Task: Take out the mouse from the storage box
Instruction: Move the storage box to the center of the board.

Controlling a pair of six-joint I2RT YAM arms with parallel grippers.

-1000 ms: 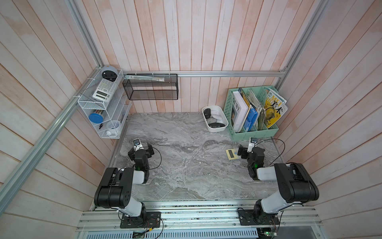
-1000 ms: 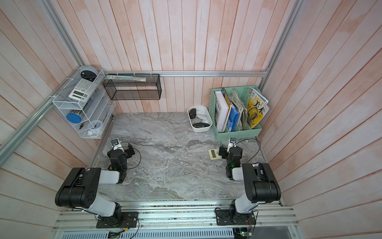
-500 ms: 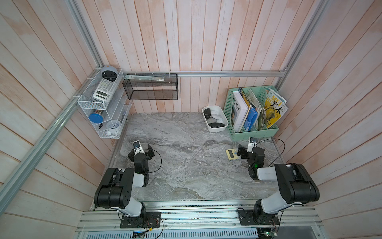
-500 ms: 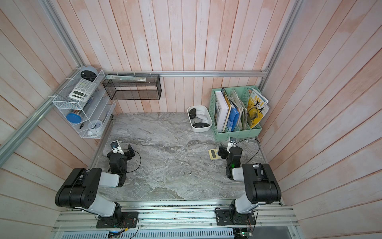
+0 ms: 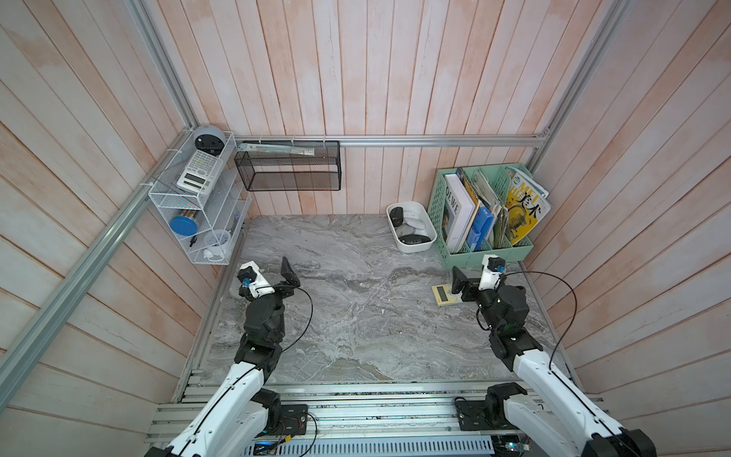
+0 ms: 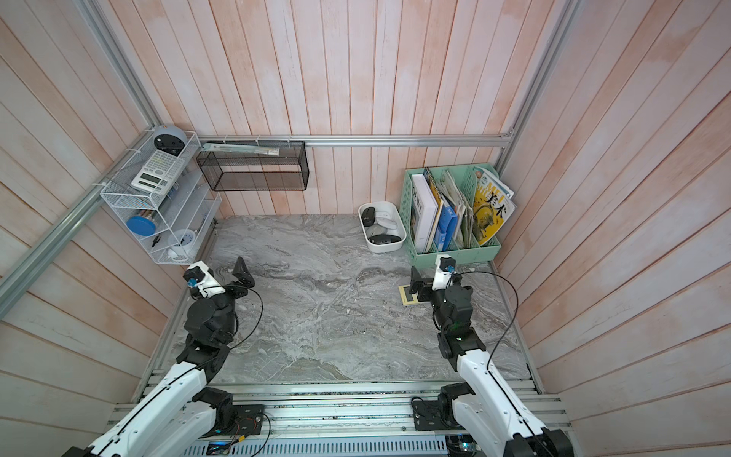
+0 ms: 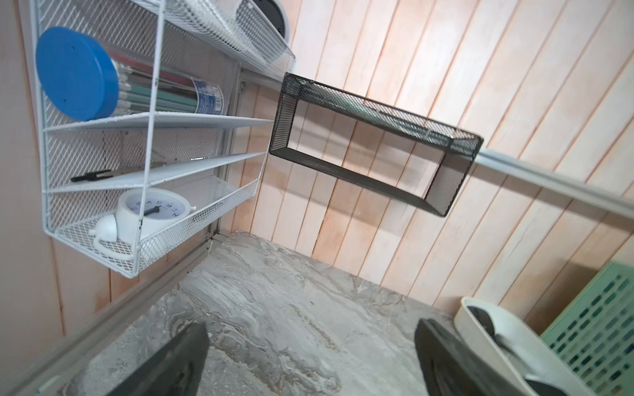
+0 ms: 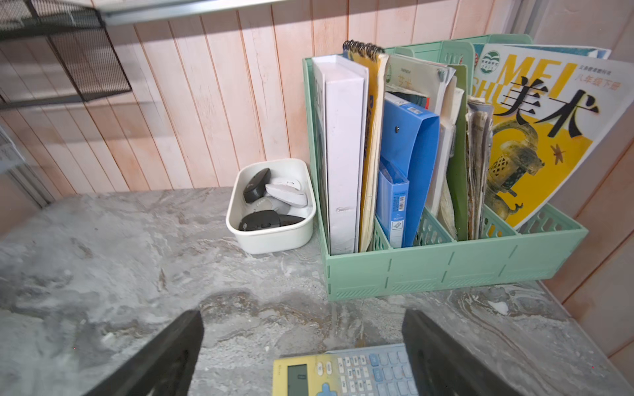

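Right wrist: storage box (image 8: pixel 274 241) beyond claw (image 8: pixel 302 325).

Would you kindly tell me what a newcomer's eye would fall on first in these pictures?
The mint-green file holder in the far right corner, with a bright yellow magazine leaning in it, stands out first. Beside it sits the white storage box holding black, white and grey mice. On the left wall, a white wire rack carries a blue-lidded tube.

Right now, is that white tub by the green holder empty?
No, not empty. The storage box holds several mice, dark and white, piled together.
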